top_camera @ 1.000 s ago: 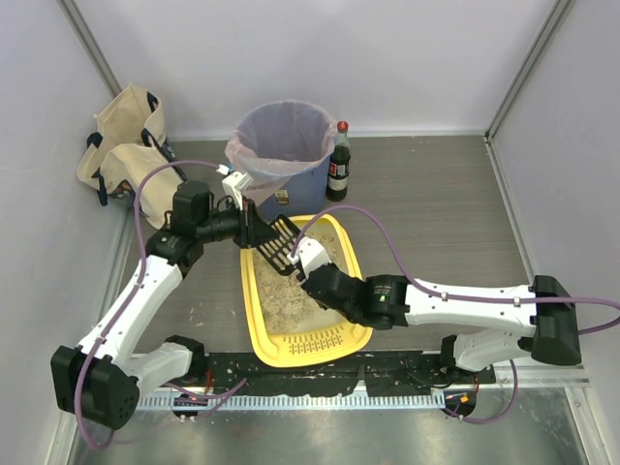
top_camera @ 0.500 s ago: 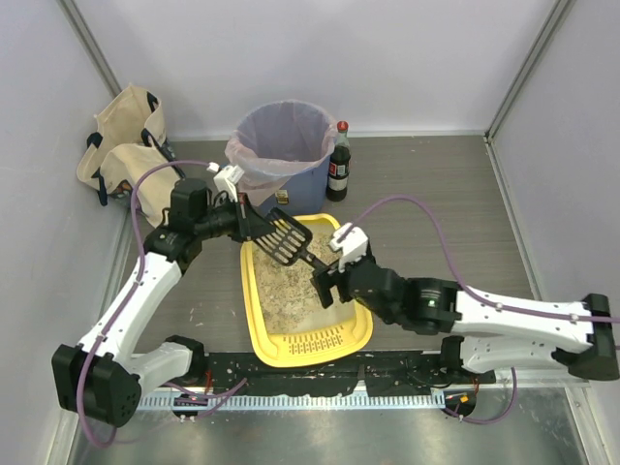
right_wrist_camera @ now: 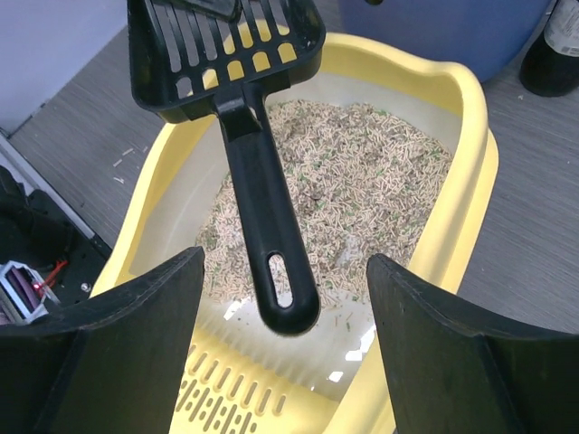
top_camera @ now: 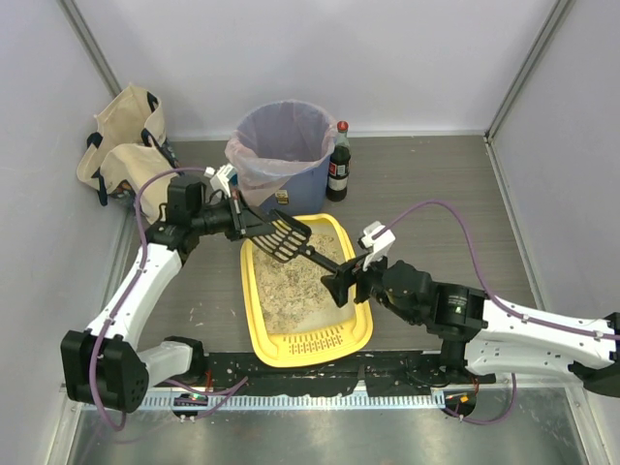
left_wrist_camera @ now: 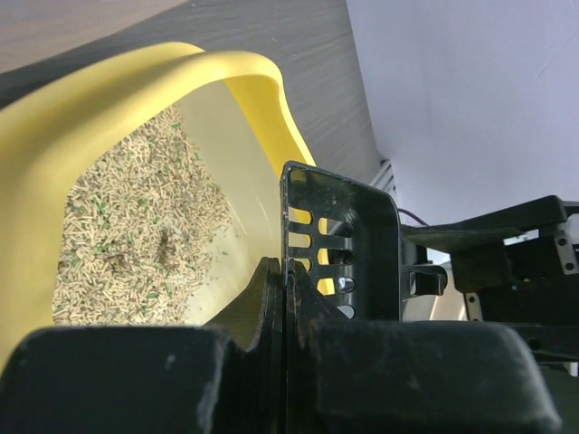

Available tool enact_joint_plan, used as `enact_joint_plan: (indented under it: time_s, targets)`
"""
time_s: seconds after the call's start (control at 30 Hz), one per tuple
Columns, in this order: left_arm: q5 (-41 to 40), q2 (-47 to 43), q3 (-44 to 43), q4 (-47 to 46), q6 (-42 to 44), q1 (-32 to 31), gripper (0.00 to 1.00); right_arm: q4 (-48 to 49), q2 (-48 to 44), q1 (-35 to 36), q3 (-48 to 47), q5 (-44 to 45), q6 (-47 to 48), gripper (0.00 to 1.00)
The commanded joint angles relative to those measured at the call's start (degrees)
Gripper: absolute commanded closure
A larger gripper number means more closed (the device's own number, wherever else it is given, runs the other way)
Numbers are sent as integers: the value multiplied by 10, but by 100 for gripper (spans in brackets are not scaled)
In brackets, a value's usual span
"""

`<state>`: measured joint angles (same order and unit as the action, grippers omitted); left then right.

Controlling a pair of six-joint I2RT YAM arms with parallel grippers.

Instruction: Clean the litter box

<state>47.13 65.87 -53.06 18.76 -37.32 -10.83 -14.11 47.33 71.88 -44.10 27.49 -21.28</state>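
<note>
Litter box (top_camera: pixel 310 347): large shallow yellow plastic tray with rounded corners, at the middle of the tabletop, slotted grille end at 6 o'clock, nearest the arm bases.
Granules (top_camera: pixel 291 291): beige-grey pellets flecked with green, spread over the tray floor from the middle to the 12 o'clock end.
Scoop (top_camera: pixel 283 238): black slotted plastic scoop, raised above the tray's 12 o'clock end, handle pointing to 4 o'clock.
Left pincer (top_camera: pixel 254 225): clamped tight on the edge of the scoop's blade, at 10 o'clock of the tray.
Right pincer (top_camera: pixel 341 281): fingers spread wide with nothing in them, over the tray's 3 o'clock rim; the scoop's handle tip hangs just ahead, touching neither finger.
Bin (top_camera: pixel 300 179): round blue plastic bin with a clear liner, just beyond the tray at 12 o'clock; contents cannot be made out.
Bottle (top_camera: pixel 339 165): dark glass bottle with a red cap, upright, just beside the bin at its 3 o'clock.
Bag (top_camera: pixel 126 145): beige canvas tote with dark straps, slumped in the 10 o'clock corner.
Surface (top_camera: pixel 436 203): dark wood-grain tabletop.
Room (top_camera: pixel 339 58): plain pale walls on three sides, with metal corner posts.
</note>
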Motion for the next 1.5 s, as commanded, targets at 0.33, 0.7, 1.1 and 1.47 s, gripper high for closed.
enact_joint_plan:
  time_s: [0.33, 0.7, 1.1, 1.47]
  targets:
    - [97, 9, 6, -19, -58, 19, 100, 182, 43, 20, 40, 52, 92, 29]
    - [110, 15, 28, -50, -93, 27, 100, 333, 19, 53, 100, 93, 135, 30]
    - [118, 20, 28, -50, -90, 33, 100, 378, 6, 61, 112, 92, 168, 36]
    - [124, 29, 23, -12, -52, 33, 100, 389, 40, 60, 96, 83, 182, 40]
